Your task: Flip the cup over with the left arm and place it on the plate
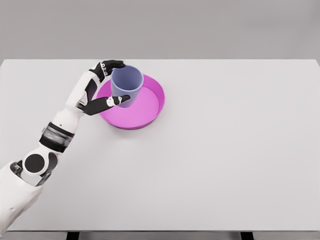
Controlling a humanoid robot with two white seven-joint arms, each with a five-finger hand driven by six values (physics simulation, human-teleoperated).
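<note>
I'm holding the cup (126, 86) over the plate (150, 107).
My left hand (102, 85) is gripping it, mouth up, near the counter's (225, 165) far edge.

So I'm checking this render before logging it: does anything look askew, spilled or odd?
Nothing stands out. The left robot hand grips the blue-grey cup, mouth up, over the left part of the pink plate. Nothing is spilled on the white table, and nothing looks damaged.
</note>
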